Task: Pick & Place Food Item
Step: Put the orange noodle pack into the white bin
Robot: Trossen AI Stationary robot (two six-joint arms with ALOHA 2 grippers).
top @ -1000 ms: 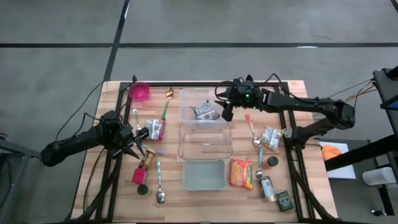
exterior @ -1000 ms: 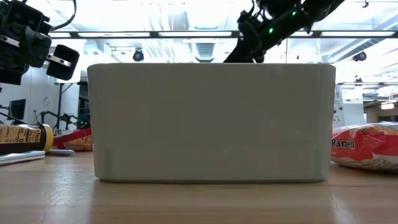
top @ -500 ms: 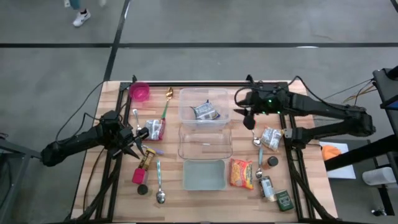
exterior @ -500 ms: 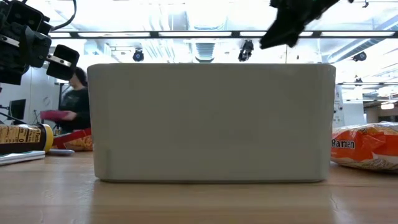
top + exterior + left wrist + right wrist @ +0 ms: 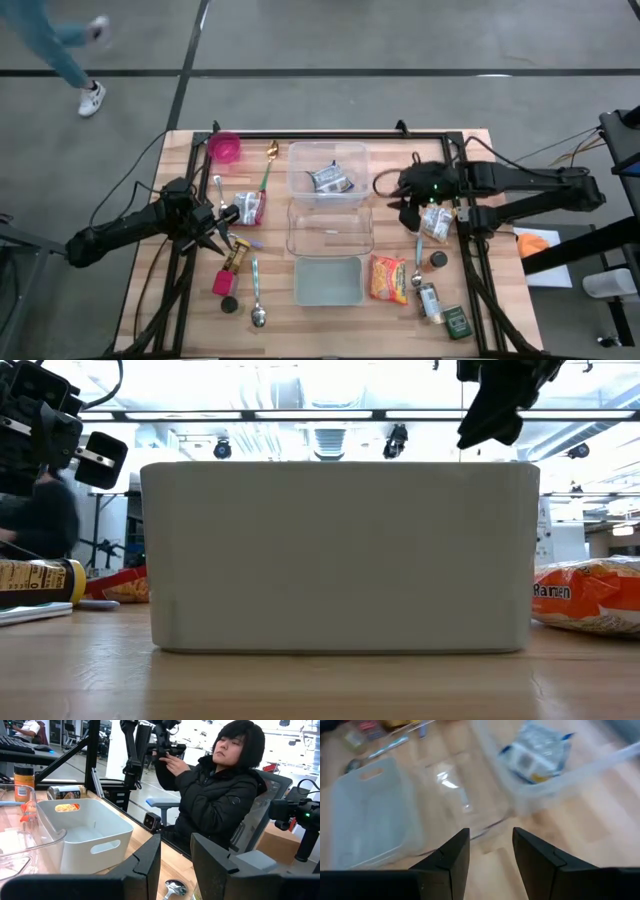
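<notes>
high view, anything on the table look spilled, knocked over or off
Nothing stands out. One silver packet lies inside the far clear container; spoons, bottles and packets lie scattered on the table, nothing spilled. Both grippers, left and right, are open and empty.

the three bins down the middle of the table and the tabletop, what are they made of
The far bin and the middle bin look like clear glossy plastic: the wood and a silver packet show through, with glints on the walls. The near bin looks like opaque pale matte plastic, with moulded handle slots. The tabletop looks like light planked wood, probably sealed.
</notes>
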